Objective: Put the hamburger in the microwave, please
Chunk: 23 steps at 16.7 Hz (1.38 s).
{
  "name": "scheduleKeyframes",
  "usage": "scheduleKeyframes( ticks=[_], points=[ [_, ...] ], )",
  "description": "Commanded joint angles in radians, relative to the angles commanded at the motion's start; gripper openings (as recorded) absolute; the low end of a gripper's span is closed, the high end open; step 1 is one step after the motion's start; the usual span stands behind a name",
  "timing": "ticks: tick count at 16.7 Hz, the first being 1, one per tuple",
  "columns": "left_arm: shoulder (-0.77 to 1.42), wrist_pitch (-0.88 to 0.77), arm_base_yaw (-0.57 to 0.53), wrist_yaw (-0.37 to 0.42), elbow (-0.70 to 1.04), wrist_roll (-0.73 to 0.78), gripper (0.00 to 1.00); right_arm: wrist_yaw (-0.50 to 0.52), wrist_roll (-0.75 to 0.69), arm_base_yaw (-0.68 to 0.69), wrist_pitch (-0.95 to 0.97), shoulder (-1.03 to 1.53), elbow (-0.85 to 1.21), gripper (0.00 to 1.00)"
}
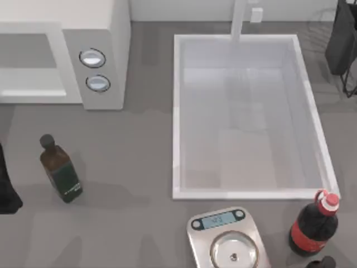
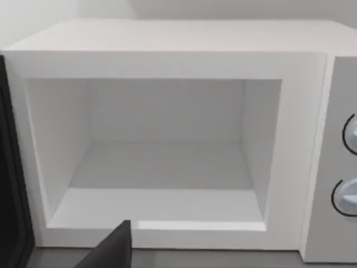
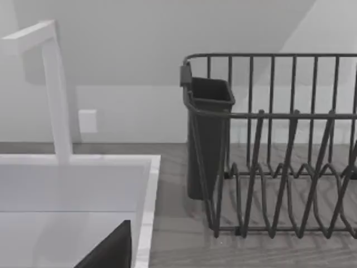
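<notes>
Standing at the counter's far-left corner, the microwave [image 1: 106,33] is being shown with its cavity [image 2: 162,162] open and bare; the hamburger's place cannot be told. The left arm [image 1: 6,187] is being held at the left edge, jaw state untellable.

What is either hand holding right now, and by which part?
Cannot tell: neither hand's fingers can be made out. The microwave cavity stands open with nothing inside.

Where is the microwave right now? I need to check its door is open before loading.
The microwave sits at the top view's upper left, left of the sink and beyond the green-labelled bottle. The left wrist view looks into its open, empty cavity.
</notes>
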Motion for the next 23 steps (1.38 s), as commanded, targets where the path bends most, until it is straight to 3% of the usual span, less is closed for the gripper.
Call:
scheduleKeyframes(
  ticks=[4, 8, 18, 23],
  points=[
    [0.032, -0.022, 0.008, 0.002, 0.030, 0.031, 1.00, 0.000, 0.000, 0.000, 0.000, 0.000, 0.000, 1.00],
    [0.223, -0.141, 0.061, 0.003, 0.187, 0.201, 1.00, 0.000, 0.000, 0.000, 0.000, 0.000, 0.000, 1.00],
    [1.203, -0.658, 0.274, -0.010, 0.768, 0.903, 1.00, 0.000, 0.000, 0.000, 0.000, 0.000, 0.000, 1.00],
    [1.573, -0.865, 0.359, -0.009, 1.021, 1.191, 1.00, 0.000, 0.000, 0.000, 0.000, 0.000, 0.000, 1.00]
  ],
)
